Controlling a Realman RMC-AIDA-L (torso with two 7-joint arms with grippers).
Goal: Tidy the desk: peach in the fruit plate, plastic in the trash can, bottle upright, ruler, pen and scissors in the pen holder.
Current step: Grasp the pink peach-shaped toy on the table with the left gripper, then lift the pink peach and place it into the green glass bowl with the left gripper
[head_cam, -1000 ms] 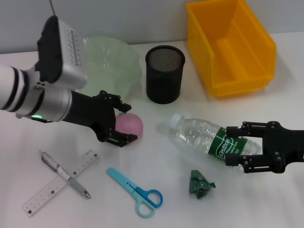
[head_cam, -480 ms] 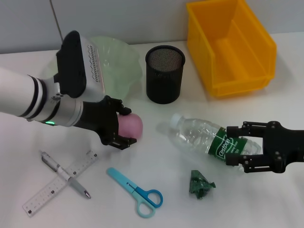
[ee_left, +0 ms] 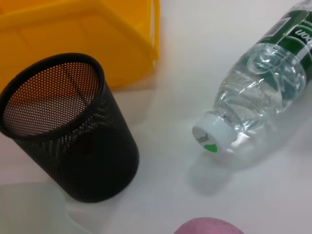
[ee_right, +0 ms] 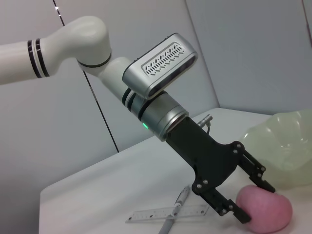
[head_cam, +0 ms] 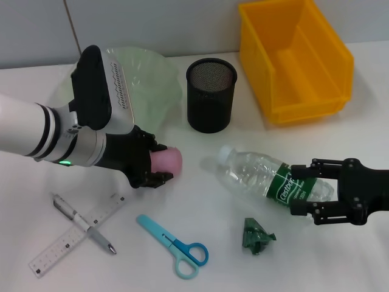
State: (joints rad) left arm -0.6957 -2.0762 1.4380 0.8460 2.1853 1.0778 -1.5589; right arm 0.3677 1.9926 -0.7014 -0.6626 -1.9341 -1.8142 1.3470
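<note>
While the desk is awaiting sorting, the items are lying as follows. The peach (head_cam: 166,159), pink and rounded, is resting on the white desk (head_cam: 213,207) just in front of the pale green fruit plate (head_cam: 146,76), not yet in it. The left gripper (head_cam: 157,163) is straddling the peach with its fingers spread to either side, one in front and one behind; from the right wrist view the fingers are looking close to the fruit but not clamped, so nothing is being held yet. Judged by its look, the peach is appearing light and somewhat soft, so a hold across its widest middle is seeming best, with modest squeeze so that it is not slipping out sideways.

The bottle (head_cam: 264,176), clear with a green label, is lying on its side, white cap pointing toward the black mesh pen holder (head_cam: 210,94). The right gripper (head_cam: 313,198) is bracketing the label band, fingers on both sides of the barrel; whether they are pressing is not clear. The bottle is looking thin-walled and smooth, likely to roll.

The ruler (head_cam: 78,233) and pen (head_cam: 83,223) are lying crossed, the scissors (head_cam: 173,244) near them, the green plastic (head_cam: 258,235) beside the bottle, the yellow trash can (head_cam: 295,58) standing behind.
</note>
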